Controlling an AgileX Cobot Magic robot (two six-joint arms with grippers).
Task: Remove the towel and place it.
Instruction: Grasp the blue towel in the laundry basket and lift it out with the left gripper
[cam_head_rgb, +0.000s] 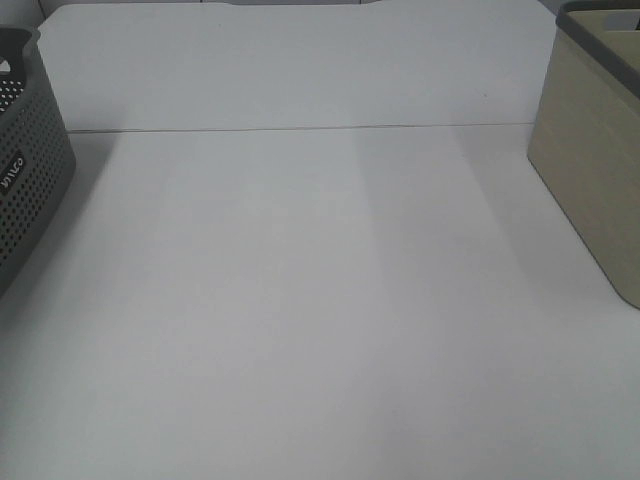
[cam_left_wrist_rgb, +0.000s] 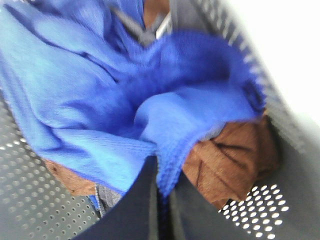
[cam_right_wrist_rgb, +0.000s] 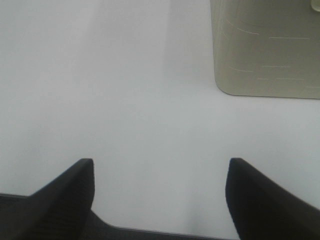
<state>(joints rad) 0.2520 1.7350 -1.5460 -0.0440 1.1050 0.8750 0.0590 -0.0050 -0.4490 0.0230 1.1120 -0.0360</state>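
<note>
While your left fingers (cam_left_wrist_rgb: 142, 197) are pinching shut on a fold of the blue towel (cam_left_wrist_rgb: 150, 100), that towel is lying bunched inside the grey perforated basket (cam_left_wrist_rgb: 30, 200), resting on top of a brown cloth (cam_left_wrist_rgb: 230, 160). Your right fingers (cam_right_wrist_rgb: 80, 182) are standing wide apart with nothing between them, hovering over the white bench (cam_head_rgb: 320, 300) near the beige basket (cam_right_wrist_rgb: 265, 50), which is sitting at the bench's right side, well apart from the grey one on the left
</note>
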